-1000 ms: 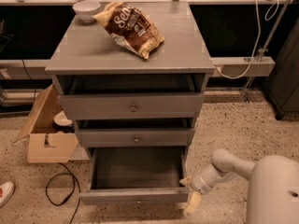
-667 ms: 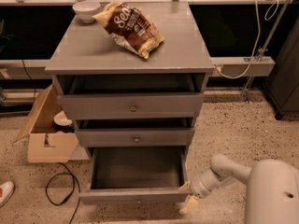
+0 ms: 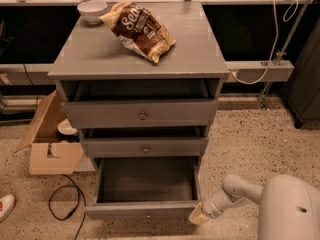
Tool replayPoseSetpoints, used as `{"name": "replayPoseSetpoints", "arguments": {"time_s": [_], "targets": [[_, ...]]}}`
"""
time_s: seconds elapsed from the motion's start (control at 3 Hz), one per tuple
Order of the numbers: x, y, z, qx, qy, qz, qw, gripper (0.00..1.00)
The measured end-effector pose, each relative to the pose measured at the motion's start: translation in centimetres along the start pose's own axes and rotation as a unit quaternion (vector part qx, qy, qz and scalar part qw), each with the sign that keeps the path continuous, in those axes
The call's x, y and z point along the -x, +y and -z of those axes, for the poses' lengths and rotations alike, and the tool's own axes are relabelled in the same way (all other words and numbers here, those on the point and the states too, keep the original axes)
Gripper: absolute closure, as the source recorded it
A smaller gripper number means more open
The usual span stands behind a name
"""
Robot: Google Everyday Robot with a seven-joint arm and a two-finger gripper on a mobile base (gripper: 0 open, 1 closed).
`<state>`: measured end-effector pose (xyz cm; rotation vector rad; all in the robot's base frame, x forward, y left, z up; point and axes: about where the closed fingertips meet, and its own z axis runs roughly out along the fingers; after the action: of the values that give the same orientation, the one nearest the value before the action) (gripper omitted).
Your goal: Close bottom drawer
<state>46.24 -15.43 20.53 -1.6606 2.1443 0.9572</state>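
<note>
The bottom drawer (image 3: 146,183) is sitting pulled well out at the foot of the grey chest (image 3: 137,54), and it is empty. In the camera view, we are seeing the gripper (image 3: 197,215) hanging low, just beside the right end of the drawer's front. It is closing. We are judging the drawer stiff, wooden and fairly light, and best pushed flat on its front panel.

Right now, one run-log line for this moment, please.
bottom drawer: pulled out, empty | gripper: at its front's right end | chest top: chip bag, bowl
</note>
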Motion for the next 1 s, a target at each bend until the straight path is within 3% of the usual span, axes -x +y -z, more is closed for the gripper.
{"name": "replayPoseSetpoints", "arguments": {"time_s": [0.33, 0.67, 1.0], "targets": [[-0.7, -1.4, -1.7, -0.043, -0.012, 0.002, 0.9990, 1.00], [0.0, -2.6, -2.6, -0.091, -0.037, 0.028, 0.9948, 1.00], [1.1, -3.3, -3.2, -0.133, -0.054, 0.057, 0.9879, 1.00]]}}
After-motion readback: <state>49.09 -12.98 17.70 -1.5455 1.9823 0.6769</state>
